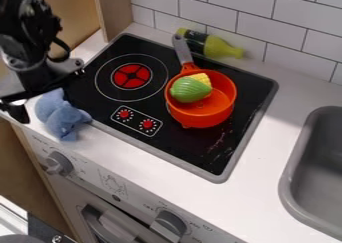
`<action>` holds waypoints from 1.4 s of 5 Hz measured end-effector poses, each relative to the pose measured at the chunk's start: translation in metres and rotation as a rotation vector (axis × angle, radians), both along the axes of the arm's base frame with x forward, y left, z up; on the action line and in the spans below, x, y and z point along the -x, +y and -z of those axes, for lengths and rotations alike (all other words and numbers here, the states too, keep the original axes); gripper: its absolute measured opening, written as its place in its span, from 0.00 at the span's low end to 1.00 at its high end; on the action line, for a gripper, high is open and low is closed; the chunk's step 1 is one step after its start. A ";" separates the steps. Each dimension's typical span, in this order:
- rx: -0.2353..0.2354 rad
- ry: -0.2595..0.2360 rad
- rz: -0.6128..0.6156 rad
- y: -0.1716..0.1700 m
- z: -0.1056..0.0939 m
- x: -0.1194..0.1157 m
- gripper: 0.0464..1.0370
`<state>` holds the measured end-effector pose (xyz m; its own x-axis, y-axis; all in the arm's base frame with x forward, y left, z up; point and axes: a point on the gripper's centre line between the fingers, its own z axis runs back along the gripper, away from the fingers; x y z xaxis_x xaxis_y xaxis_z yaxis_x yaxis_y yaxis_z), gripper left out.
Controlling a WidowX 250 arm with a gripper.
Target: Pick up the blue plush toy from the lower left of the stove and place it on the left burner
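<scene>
Hand [48,94]: 1, black, at left, spread, pinching nothing. Blue plush toy [60,116]: 1, on the white bench [270,134] beside the cooktop [194,148], just below the hand — contact unclear. Orange saucepan [195,118]: 1, on the cooktop, containing 1 toy corn cob [190,89]. Step, as judged: alignment at the plush — a grasp calls for lowering, then closing.

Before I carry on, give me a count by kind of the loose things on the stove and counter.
Pans: 1, the orange pan on the stove
Toy corn: 1, the green-husked corn in the pan
Bottles: 1, the green bottle lying near the tiles
Soft toys: 1, the blue plush toy at the stove's edge
Total: 4
</scene>
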<state>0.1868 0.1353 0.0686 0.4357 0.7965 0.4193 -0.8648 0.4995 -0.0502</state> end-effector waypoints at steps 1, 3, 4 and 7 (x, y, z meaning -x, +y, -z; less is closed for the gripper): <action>0.006 -0.039 -0.001 0.000 0.009 0.003 0.96; 0.012 -0.118 0.020 0.005 0.025 -0.002 0.96; 0.024 -0.156 0.056 0.008 0.034 -0.009 0.96; 0.046 -0.170 0.053 0.014 0.036 -0.023 0.47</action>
<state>0.2095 0.1490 0.0325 0.4032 0.7947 0.4538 -0.8146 0.5376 -0.2176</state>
